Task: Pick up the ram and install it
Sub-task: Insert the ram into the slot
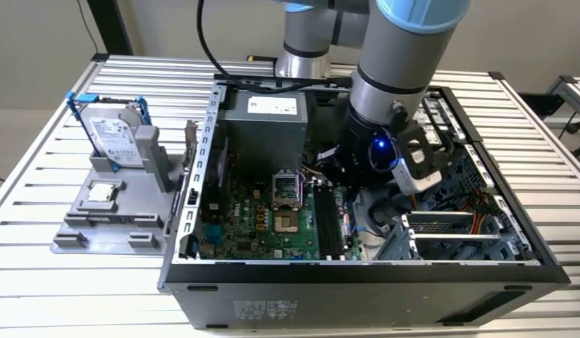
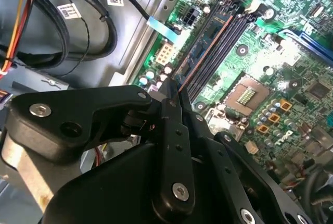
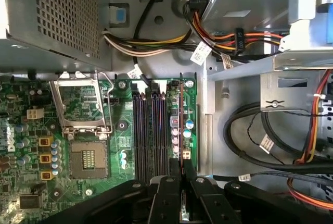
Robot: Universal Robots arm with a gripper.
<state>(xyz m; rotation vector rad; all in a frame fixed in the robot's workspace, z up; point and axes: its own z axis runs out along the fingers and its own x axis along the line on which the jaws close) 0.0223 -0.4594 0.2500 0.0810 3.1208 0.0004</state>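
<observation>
Inside the open computer case [image 1: 270, 271], the ram [image 3: 180, 117] is being pinched edge-on by the gripper's [image 3: 182, 168] closed fingers, its length running along the motherboard's memory slots [image 3: 151, 130].

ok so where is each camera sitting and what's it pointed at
Exterior view: off the arm, above the open case, looking down; the arm reaches into it.
First wrist view: on the arm, facing the motherboard, the gripper closed on the ram.
Second wrist view: on the arm, angled along the slots; gripper, ram.
Both wrist views share the gripper, ram and motherboard.
</observation>
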